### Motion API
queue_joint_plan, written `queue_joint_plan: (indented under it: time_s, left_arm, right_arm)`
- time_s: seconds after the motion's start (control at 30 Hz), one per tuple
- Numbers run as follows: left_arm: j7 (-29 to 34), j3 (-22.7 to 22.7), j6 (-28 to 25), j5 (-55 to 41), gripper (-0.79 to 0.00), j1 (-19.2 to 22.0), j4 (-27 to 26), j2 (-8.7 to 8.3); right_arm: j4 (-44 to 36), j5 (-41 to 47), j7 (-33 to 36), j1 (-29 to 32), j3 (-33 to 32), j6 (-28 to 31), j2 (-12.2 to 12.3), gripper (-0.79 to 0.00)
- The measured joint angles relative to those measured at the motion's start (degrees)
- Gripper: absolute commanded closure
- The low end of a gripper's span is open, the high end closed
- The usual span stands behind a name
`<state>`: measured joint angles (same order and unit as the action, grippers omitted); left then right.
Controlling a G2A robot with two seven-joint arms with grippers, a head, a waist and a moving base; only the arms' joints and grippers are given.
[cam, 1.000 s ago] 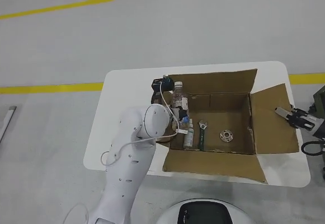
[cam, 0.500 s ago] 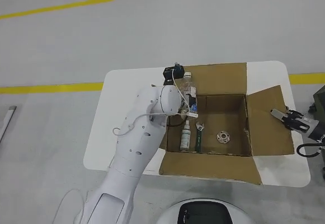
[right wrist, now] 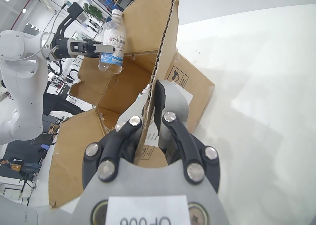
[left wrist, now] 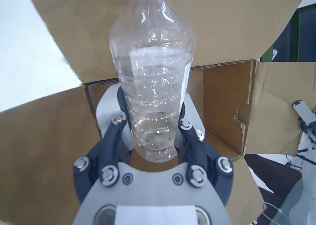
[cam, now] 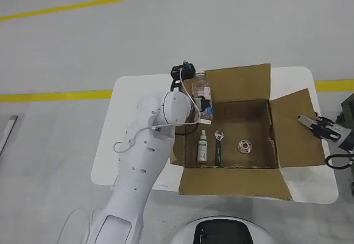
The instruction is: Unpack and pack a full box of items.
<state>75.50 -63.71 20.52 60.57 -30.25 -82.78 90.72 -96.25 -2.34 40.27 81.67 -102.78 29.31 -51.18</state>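
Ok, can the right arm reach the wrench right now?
Probably not yet: the right gripper is shut on the right flap and must release first. The wrench itself lies uncovered on the floor of the box.

A clear bottle [right wrist: 112,40] wears a white label [right wrist: 115,46] with a small red mark, a line of dark characters that includes a percentage figure, and blue print below. The cardboard box [right wrist: 197,87] has a framed black handling symbol [right wrist: 178,74] on its outer wall and a white sticker [right wrist: 151,138] whose lines are too small to read. A white tag [right wrist: 147,207] on the wrist plate [right wrist: 148,186] shows upside-down characters, probably a letter-and-number code.
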Motion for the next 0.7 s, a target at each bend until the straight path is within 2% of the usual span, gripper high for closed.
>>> queue_joint_plan:
  time_s: [0.23,0.33,0.37,0.4,0.43,0.5,0.7]
  left_arm:
    - [6.80,-8.18,-0.40,5.71,0.000,-6.09,-15.52,-2.30]
    - [8.44,-10.07,-0.53,7.81,0.000,-7.37,-19.75,-2.83]
    - [8.88,-10.90,-0.64,8.69,0.000,-7.82,-21.25,-3.03]
    - [9.12,-11.56,-0.80,9.34,0.000,-8.16,-22.24,-3.18]
    - [9.30,-12.25,-1.00,10.00,0.000,-8.52,-23.13,-3.33]
    - [9.76,-13.94,-1.49,11.71,0.000,-9.45,-24.96,-3.65]
    - [11.57,-18.85,-3.31,15.26,0.000,-12.32,-28.80,-4.28]
  right_arm:
    - [1.17,-0.23,0.85,-0.10,-1.32,-0.06,0.27,0.000]
    - [1.65,-0.31,1.11,-0.17,-1.49,-0.32,0.34,0.000]
    - [1.75,-0.33,1.22,-0.23,-1.53,-0.42,0.37,-0.031]
    - [1.78,-0.36,1.26,-0.26,-1.55,-0.52,0.39,-0.175]
    - [1.78,-0.36,1.26,-0.27,-1.55,-0.61,0.41,-0.280]
    - [1.74,-0.25,1.23,-0.25,-1.53,-0.75,0.42,-0.785]
    - [1.80,0.15,0.91,-0.06,-1.56,-0.88,0.46,-0.785]
